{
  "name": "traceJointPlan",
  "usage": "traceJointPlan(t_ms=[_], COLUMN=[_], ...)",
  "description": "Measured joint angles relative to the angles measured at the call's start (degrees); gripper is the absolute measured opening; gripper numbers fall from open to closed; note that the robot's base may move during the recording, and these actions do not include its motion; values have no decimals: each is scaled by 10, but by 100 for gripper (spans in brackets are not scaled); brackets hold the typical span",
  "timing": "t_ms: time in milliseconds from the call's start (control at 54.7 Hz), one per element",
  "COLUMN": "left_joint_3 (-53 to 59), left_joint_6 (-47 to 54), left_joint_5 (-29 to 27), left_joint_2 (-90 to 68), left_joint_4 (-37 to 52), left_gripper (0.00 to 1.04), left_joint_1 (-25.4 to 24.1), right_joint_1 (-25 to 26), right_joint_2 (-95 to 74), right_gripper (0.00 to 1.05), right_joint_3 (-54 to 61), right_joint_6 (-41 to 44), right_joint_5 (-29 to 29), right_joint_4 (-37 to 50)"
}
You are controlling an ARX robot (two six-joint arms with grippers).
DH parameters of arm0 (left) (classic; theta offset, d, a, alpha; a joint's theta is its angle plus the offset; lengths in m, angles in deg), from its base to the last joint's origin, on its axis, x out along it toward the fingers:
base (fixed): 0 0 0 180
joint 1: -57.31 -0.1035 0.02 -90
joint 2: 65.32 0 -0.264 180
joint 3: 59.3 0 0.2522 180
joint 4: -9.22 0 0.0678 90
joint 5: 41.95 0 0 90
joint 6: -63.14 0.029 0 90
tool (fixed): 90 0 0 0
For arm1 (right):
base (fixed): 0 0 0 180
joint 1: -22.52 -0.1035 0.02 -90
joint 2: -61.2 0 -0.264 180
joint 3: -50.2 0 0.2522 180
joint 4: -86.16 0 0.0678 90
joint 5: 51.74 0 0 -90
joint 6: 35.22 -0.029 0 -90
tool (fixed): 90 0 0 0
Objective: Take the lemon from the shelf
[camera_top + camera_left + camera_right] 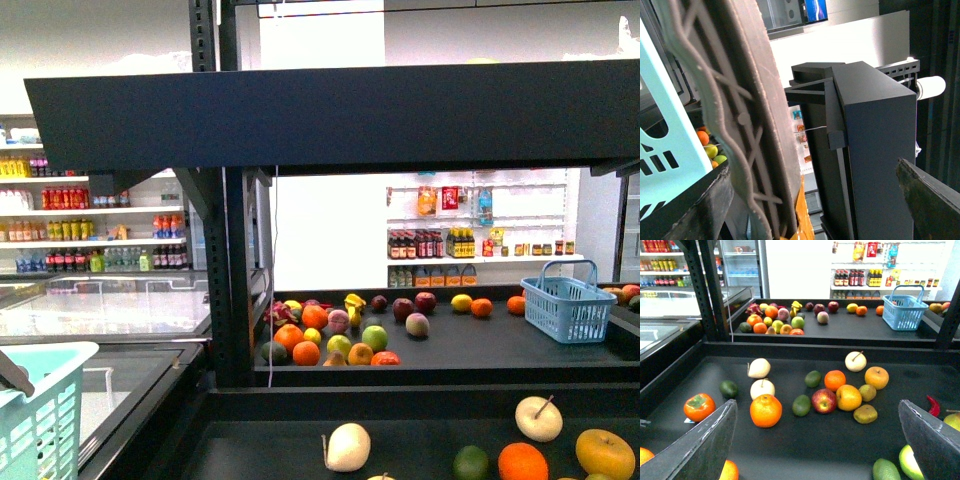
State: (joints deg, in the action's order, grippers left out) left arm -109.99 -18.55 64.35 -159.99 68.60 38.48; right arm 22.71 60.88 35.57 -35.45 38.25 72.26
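Note:
The black shelf point(235, 280) has a far tier and a near tier of fruit. A small yellow lemon-like fruit point(461, 302) lies on the far tier next to an orange; it also shows in the right wrist view point(852, 308). Other yellow fruits sit in the left pile point(313, 336). My right gripper point(815, 452) is open and empty, hovering over the near tier point(805, 440), with oranges, apples and green fruits beyond its fingertips point(700, 445). My left gripper point(825, 210) is open and empty beside a black shelf upright point(875, 150). Neither arm shows clearly in the front view.
A blue basket point(567, 305) stands on the far tier at the right. A teal basket point(40, 410) is at the lower left, close by my left gripper point(665, 140). White shelves with bottles point(100, 225) stand behind. A glass-topped case point(100, 310) is at the left.

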Motion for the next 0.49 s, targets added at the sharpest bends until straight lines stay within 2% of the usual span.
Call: traceJointPlan(t_ms=[292, 493], left_joint_3=[11, 23], left_joint_6=[2, 8], left_joint_5=[-2, -8], left_joint_2=[29, 72], left_joint_4=[-23, -70], left_gripper=[97, 97], left_joint_1=[-6, -7], right_joint_1=[0, 0], right_joint_2=[0, 0], right_gripper=[97, 97], right_joint_3=[0, 0], right_joint_6=[0, 0], right_joint_5=[0, 0], right_joint_4=[0, 0])
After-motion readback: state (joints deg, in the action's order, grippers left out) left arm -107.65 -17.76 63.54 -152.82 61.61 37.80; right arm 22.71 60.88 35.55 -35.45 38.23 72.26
